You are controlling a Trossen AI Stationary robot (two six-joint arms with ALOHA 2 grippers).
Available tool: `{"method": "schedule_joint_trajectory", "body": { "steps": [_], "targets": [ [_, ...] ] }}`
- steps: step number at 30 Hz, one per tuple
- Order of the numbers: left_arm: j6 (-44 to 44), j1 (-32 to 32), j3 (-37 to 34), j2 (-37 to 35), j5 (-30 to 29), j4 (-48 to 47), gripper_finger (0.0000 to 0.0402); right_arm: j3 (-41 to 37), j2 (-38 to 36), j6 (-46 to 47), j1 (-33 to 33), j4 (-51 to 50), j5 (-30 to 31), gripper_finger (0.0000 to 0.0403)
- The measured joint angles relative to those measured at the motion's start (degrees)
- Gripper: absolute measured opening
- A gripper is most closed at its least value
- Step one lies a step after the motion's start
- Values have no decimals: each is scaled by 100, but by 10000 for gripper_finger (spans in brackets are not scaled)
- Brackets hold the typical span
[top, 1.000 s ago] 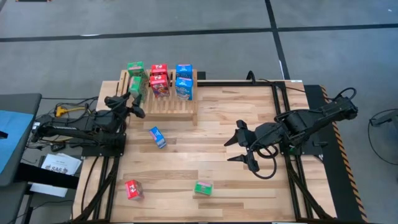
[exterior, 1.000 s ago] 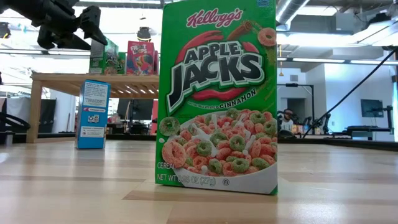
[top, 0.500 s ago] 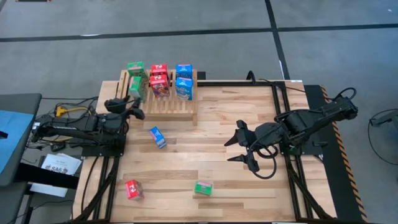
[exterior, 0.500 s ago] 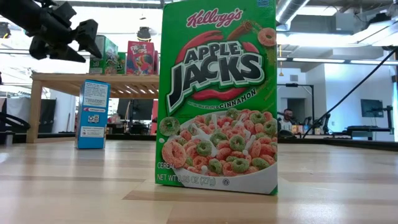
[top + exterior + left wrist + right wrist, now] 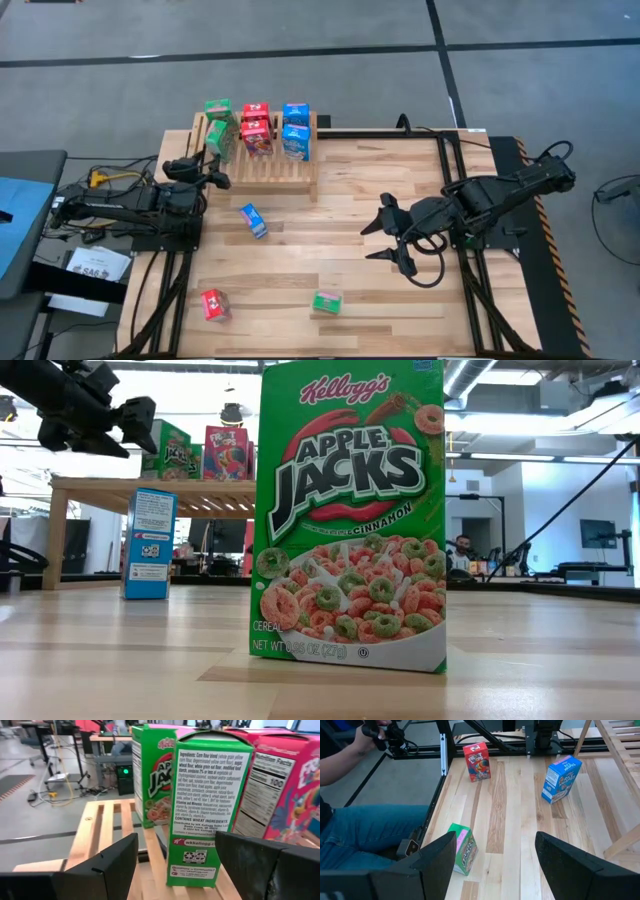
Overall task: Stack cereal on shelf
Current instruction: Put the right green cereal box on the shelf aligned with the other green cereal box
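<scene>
The shelf (image 5: pixel 262 160) stands at the table's far left, with two green (image 5: pixel 219 140), two red (image 5: pixel 256 134) and two blue (image 5: pixel 295 140) cereal boxes upright on its slats. One blue box (image 5: pixel 254 220), one red box (image 5: pixel 213 304) and one green box (image 5: pixel 326 301) stand loose on the table. My left gripper (image 5: pixel 216 172) hangs open at the shelf's near left corner. In its wrist view its fingers stand apart on either side of a green box (image 5: pixel 207 810), short of it. My right gripper (image 5: pixel 368 243) hangs open above the table's middle right.
In the low view the loose green box (image 5: pixel 350 510) fills the foreground, with the blue box (image 5: pixel 150 543) and the shelf (image 5: pixel 150 485) behind it. A seated person (image 5: pixel 355 820) shows beyond the table's edge in the right wrist view. Bare planks lie between the loose boxes.
My left gripper has sunk and shifted a little, its fingers pointing toward the green box on the shelf. It stays open. The boxes have kept still.
</scene>
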Motion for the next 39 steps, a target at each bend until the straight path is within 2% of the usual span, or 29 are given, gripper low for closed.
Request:
{"method": "schedule_joint_trajectory", "body": {
  "steps": [7, 14, 24, 32, 39],
  "targets": [
    [61, 27, 0, 0, -389, 3, 254, 0, 0, 1, 0, 1, 0, 297],
    [59, 391, -2, 0, -405, -78, 254, 0, -1, 2, 0, 2, 0, 297],
    [195, 435, -3, -60, 192, -68, 254, 0, 1, 9, 0, -1, 0, 297],
    [511, 363, -4, -486, 231, 53, 254, 0, -1, 7, 0, -7, 0, 297],
    [725, 363, -4, -721, 1042, 144, 254, 0, -1, 4, 0, -7, 0, 297]
  ]
}}
